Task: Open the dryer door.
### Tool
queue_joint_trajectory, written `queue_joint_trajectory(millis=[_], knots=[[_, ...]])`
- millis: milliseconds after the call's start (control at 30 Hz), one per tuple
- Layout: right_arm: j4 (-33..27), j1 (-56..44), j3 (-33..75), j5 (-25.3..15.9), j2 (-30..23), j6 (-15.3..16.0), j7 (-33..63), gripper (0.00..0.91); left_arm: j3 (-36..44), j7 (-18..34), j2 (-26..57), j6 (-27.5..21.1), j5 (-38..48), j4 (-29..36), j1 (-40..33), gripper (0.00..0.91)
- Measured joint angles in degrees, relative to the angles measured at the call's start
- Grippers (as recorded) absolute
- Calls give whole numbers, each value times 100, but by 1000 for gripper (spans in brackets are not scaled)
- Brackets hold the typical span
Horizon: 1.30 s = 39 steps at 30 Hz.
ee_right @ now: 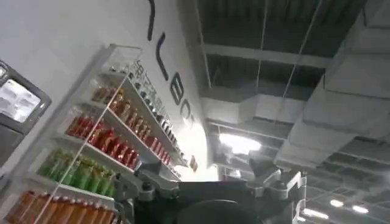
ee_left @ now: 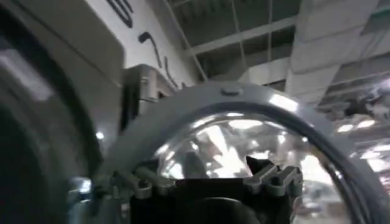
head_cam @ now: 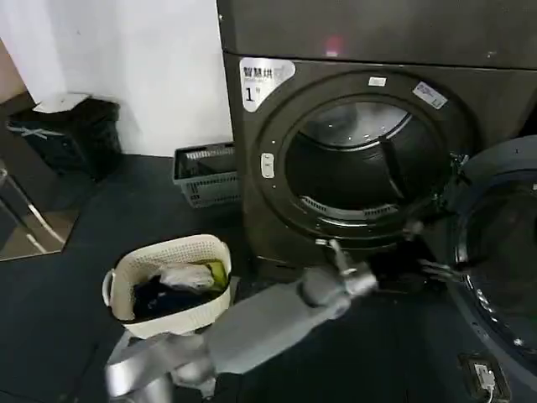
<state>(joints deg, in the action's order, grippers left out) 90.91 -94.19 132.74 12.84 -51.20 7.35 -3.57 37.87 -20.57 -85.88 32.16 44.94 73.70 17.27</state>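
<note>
Dryer door (head_cam: 503, 252) hangs swung out at right of the dryer (head_cam: 352, 126), drum exposed. Left tool (head_cam: 432, 252) sits at the door's hinge-side edge, fingers spread, holding nothing. Risk: door swings back, or fingers catch near hinge.

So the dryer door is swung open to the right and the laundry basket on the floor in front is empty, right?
Not quite. The dryer door is swung open to the right, but the laundry basket on the floor is not empty: it holds dark and light clothes. The head view shows this.
</note>
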Motion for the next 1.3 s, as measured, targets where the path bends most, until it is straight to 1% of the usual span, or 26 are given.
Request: queue_joint_trajectory(millis=[333, 500, 700, 900, 1000, 1133, 1200, 1300], knots=[[12, 38, -53, -48, 31, -10, -23, 907, -162, 40, 820, 163, -11, 661, 105, 907], [3, 39, -13, -60, 96, -13, -31, 907, -176, 133, 1338, 0, -15, 1010, 108, 907], [28, 81, -3, -145, 96, -27, -70, 907, -146, 234, 2319, -545, -185, 1662, 55, 907], [24, 125, -47, -180, 125, -28, -113, 907, -153, 332, 3486, -960, -635, 2215, -54, 907], [31, 137, -73, -181, 141, -1, -108, 907, -89, 396, 4039, -1328, -719, 2431, -147, 907], [51, 147, -99, -181, 157, 22, -101, 907, -106, 398, 4663, -2010, -837, 2680, -255, 907], [50, 156, -103, -183, 176, 24, -95, 907, -117, 333, 4957, -2389, -781, 2808, -285, 907], [46, 163, -114, -184, 208, 25, -95, 907, -125, 150, 5369, -2766, -805, 2932, -346, 907]])
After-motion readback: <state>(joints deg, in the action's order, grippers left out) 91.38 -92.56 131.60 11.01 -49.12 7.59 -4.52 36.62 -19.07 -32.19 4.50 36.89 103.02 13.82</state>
